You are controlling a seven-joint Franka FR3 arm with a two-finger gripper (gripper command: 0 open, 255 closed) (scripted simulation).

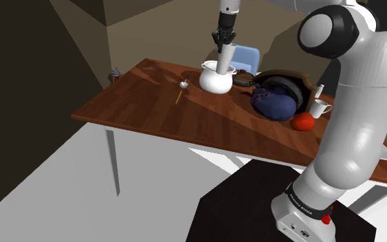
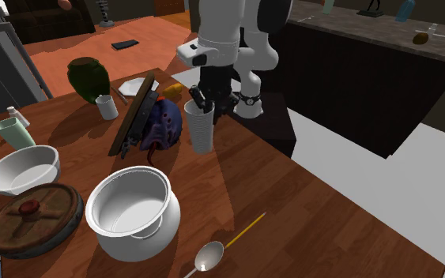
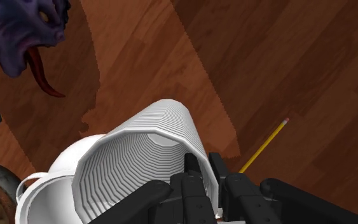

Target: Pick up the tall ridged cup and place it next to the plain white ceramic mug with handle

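Black two-finger gripper (image 3: 204,168) clamps the rim of the tall white ridged cup (image 3: 142,159), held above the brown wooden table (image 3: 285,57). Best carried upright over the purple mask (image 1: 278,102), then lowered just beside the white handled mug (image 1: 318,108).

Shoulder view dim, walls (image 1: 20,69) murky; second exterior view brighter. Hard shadow bands cross the brown wooden tabletop (image 1: 140,103) (image 3: 311,63), their edges sawtoothed in the wrist view. Renders crisp throughout.

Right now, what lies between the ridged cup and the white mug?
A purple mask and a dark tilted board separate cup and mug, in the second exterior view.
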